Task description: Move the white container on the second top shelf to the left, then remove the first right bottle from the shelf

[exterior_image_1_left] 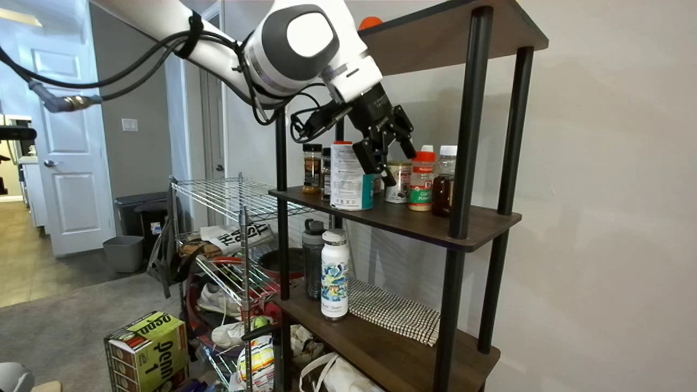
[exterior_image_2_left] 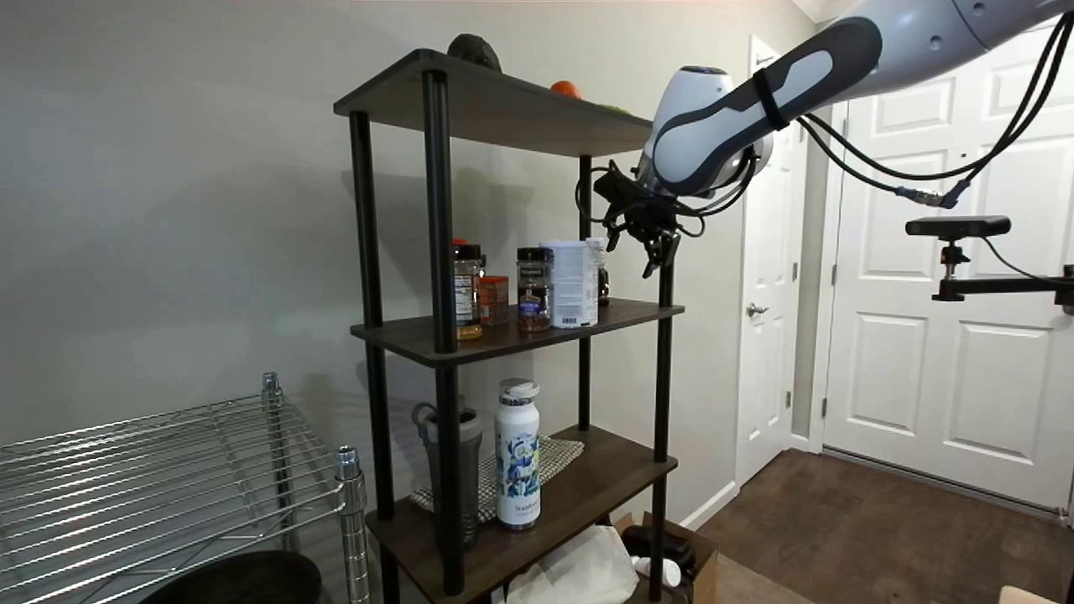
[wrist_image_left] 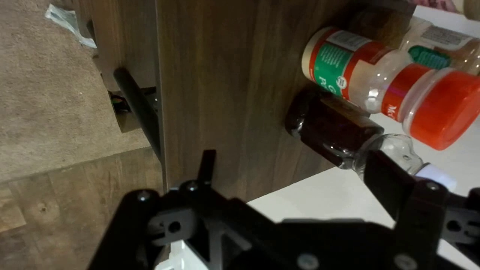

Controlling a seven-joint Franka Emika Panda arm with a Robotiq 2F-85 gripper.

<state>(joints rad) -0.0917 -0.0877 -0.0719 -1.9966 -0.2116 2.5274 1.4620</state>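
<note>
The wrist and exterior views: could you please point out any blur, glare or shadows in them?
Wrist view: the gripper in the foreground looks soft; glints on the red-capped bottle and the dark bottle. In an exterior view: soft shadows on the wall behind the shelf.

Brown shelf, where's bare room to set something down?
Bare: front strip of the second board, between its edge and the red-capped jar and dark bottle; the board below, right of the white flask, in front of the checked mat. Crowded: spice jars left of the white container.
</note>
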